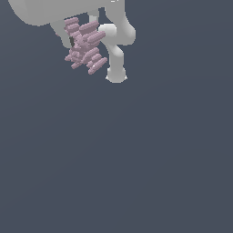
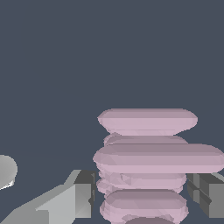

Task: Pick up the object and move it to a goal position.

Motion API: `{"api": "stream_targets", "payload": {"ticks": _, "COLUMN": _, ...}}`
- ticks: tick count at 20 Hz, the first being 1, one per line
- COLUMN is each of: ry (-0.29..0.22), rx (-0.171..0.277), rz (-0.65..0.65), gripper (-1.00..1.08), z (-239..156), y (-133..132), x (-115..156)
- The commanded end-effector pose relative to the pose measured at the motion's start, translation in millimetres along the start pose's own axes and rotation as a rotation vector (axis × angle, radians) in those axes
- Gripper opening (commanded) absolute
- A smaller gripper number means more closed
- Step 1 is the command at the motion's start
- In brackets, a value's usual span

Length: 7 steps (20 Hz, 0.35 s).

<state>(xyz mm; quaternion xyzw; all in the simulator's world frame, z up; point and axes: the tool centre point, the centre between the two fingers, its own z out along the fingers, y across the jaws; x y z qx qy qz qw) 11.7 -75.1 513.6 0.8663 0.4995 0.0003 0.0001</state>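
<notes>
- Claw (image 2: 142, 197) clenched on the object (image 1: 84, 45), its grey fingers (image 2: 83, 194) pressing both flanks in wrist view.
- Pink rod cluster sits approx 11 o'clock in exterior view, under the white arm (image 1: 116, 50).
- No goal marker visible.
- Risk, as judged: uneven ridges give poor contact, so obj could twist or slip w/ a fast move.

The object (image 1: 84, 45) is a pale pink cluster of short, round-ended rods lying roughly parallel and jutting out at slightly different lengths, giving it a spiky outline. It sits in the upper left of the exterior view, tilted, with its rods slanting up toward the right. In the wrist view it (image 2: 148, 164) fills the lower right as a stack of horizontal rods.
</notes>
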Motion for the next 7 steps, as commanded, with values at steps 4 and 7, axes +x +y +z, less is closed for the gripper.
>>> {"api": "stream_targets", "payload": {"ticks": 4, "ry": 0.000, "rx": 0.001, "rz": 0.000, "gripper": -1.00, "z": -8.6, "y": 0.5, "x": -1.4}}
{"api": "stream_targets", "payload": {"ticks": 7, "ry": 0.000, "rx": 0.001, "rz": 0.000, "gripper": -1.00, "z": -9.3, "y": 0.7, "x": -1.4}}
